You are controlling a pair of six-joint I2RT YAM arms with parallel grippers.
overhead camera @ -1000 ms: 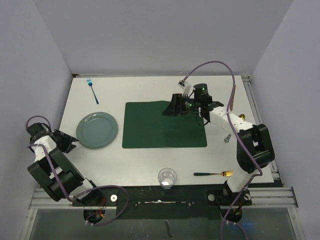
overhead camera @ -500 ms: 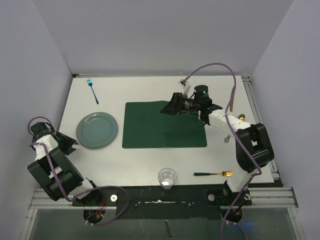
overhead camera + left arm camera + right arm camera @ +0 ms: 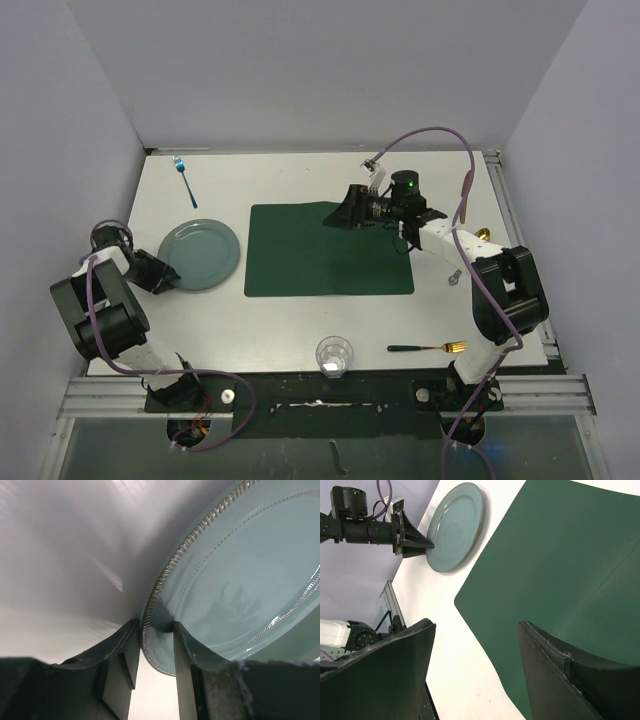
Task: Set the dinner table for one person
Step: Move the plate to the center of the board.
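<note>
My left gripper [image 3: 155, 626] sits jaws astride the rim of the plate [image 3: 240, 580] at the left of the dinner table [image 3: 290, 320], pinched or not I can't tell, likely to carry it onto the green placemat [image 3: 330, 260], above which my right gripper [image 3: 475, 625] hangs spread and empty.

My left arm [image 3: 98, 318] and right arm [image 3: 508, 295], black joint housings, white links, purple cables [image 3: 432, 128] looping off each, green light [image 3: 407, 184] on my right wrist
</note>
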